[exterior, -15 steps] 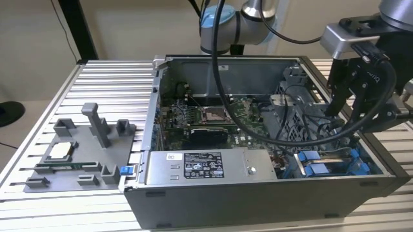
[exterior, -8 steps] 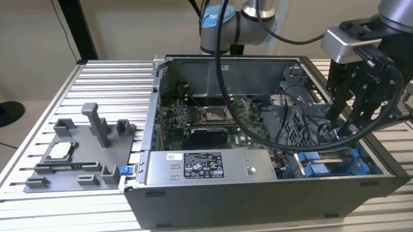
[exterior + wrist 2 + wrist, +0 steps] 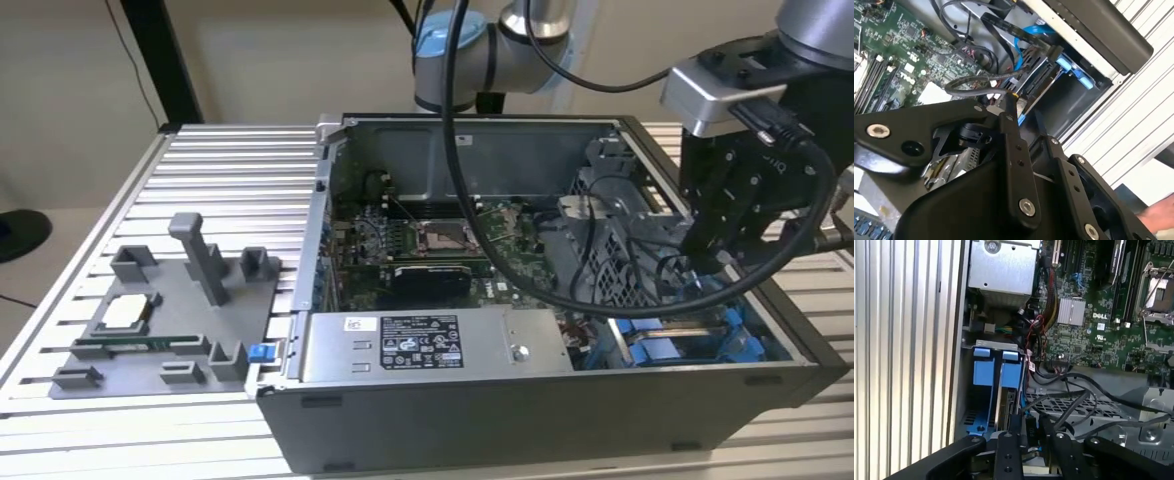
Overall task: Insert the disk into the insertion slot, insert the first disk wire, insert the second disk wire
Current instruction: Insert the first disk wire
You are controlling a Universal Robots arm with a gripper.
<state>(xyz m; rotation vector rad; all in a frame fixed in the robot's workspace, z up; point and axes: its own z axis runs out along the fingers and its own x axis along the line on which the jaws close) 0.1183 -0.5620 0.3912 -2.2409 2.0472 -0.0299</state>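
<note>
The claw (image 3: 709,248) hangs at the open top of the computer case (image 3: 534,420), just beside the blue-framed disk (image 3: 1009,377). I cannot tell its grip.

Computer case (image 3: 534,420) stood open on top, free way in from above | thick black cable (image 3: 458,190) looped across its middle | perforated cage (image 3: 614,270) and loose wires (image 3: 1064,377) crowded the case's drive corner around the gripper (image 3: 707,255) | power-supply box (image 3: 427,345) blocked the case's near wall | grey fixture block (image 3: 174,320) stood outside the case, on the exterior view's left
</note>
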